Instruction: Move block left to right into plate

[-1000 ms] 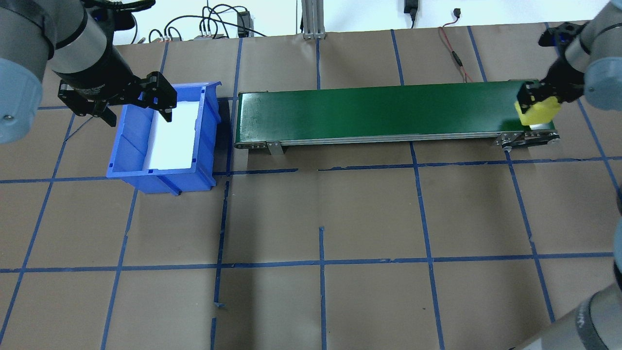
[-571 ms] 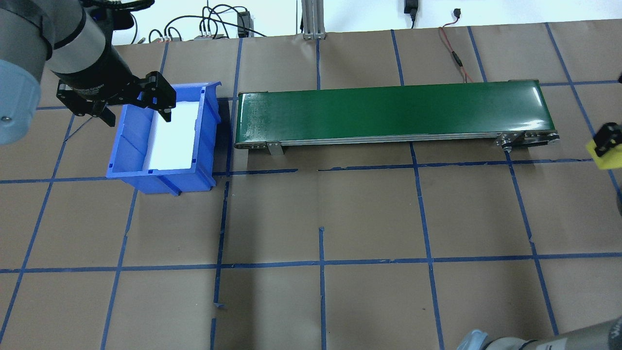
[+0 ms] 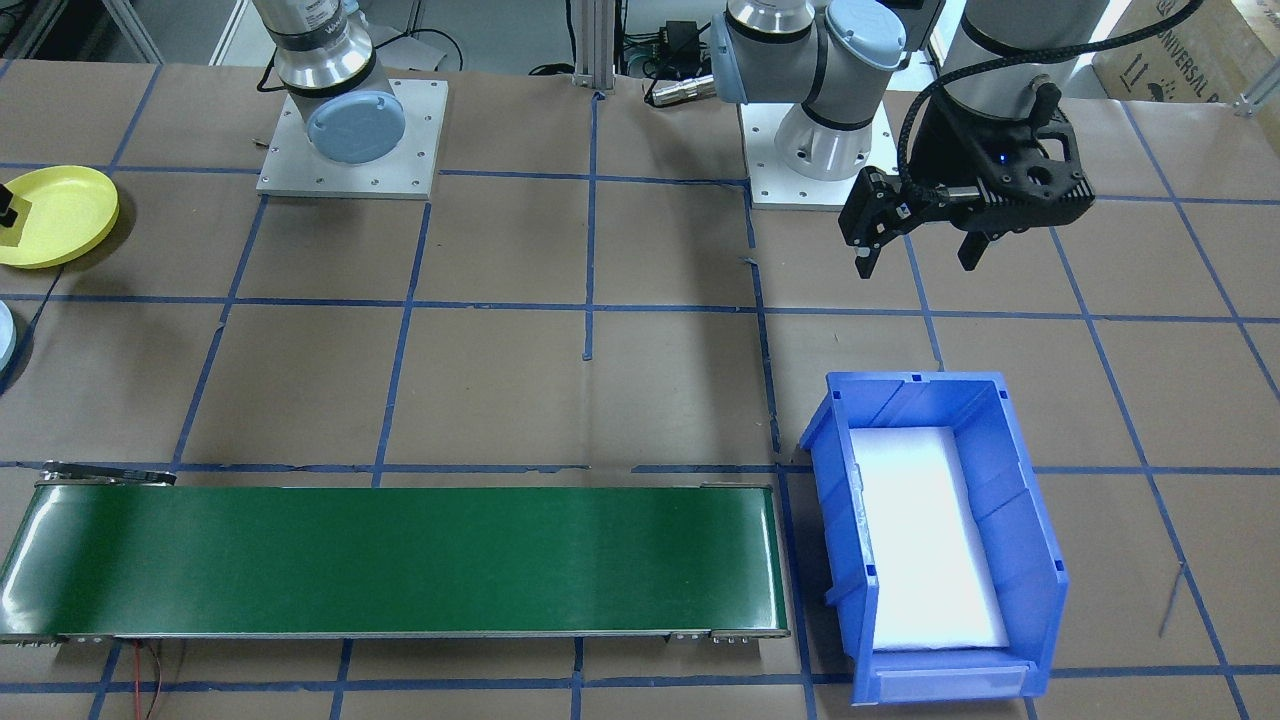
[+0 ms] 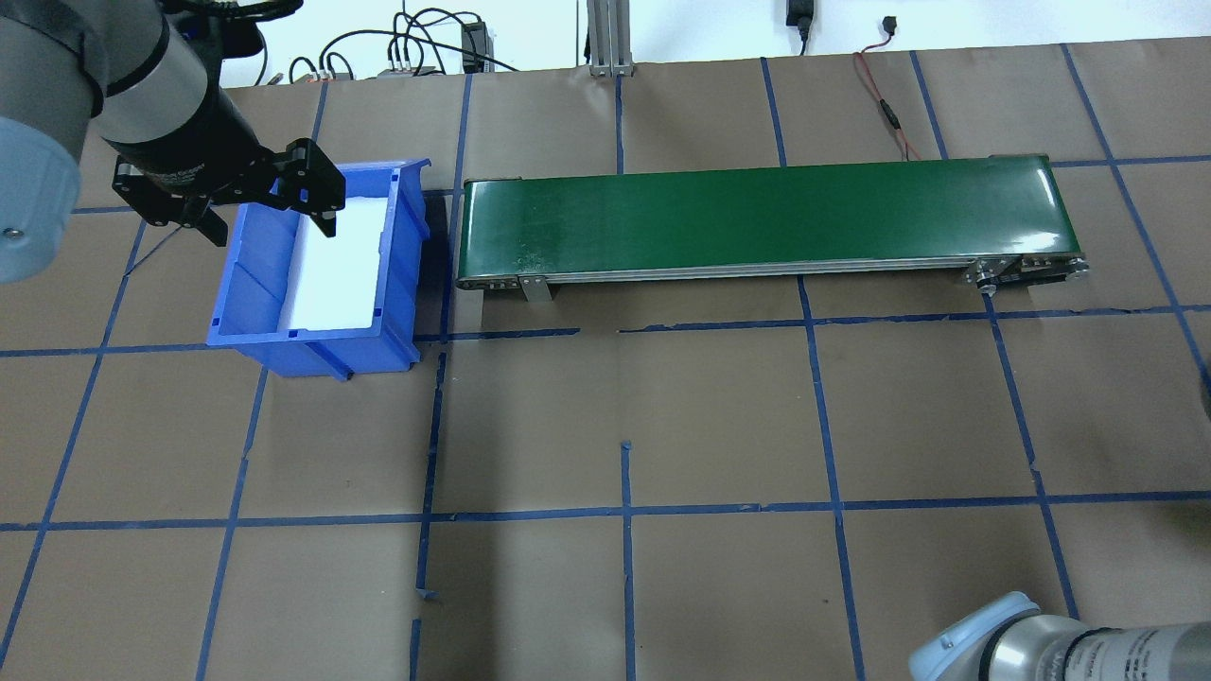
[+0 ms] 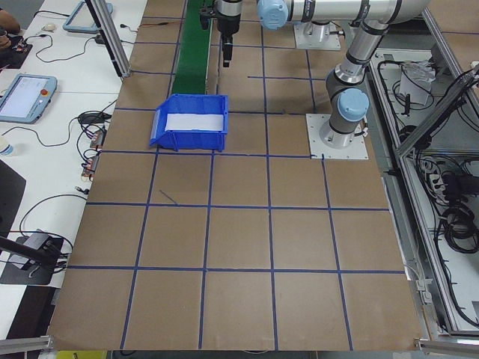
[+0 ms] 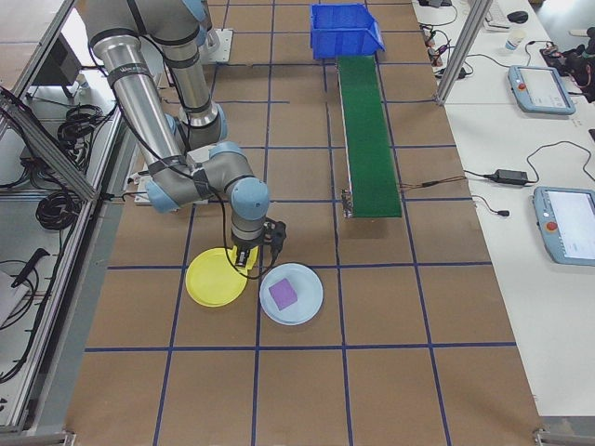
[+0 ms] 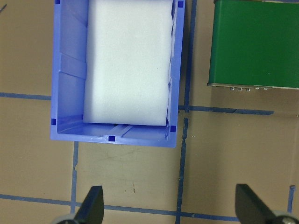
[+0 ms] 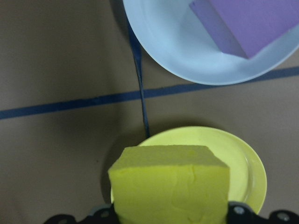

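Overhead and right exterior views together show the long green conveyor belt (image 4: 757, 222) now bare: the right gripper (image 8: 170, 212), clamped on the yellow foam block (image 8: 170, 184), has carried it off the belt's end and now holds it above the round yellow plate (image 8: 243, 163), beside a pale blue plate (image 8: 187, 51) bearing a purple block (image 8: 247, 23). Release looks next. The left gripper (image 4: 260, 203) remains spread wide over the blue plastic bin (image 4: 397, 284).

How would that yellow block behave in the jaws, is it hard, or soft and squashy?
Probably soft: the yellow block shows a matte, dimpled, wrinkled face in the right wrist view, like foam. It likely weighs little for its bulk. With flat faces and square edges, it should not roll when released over the yellow plate, though foam might bounce or spring back slightly.
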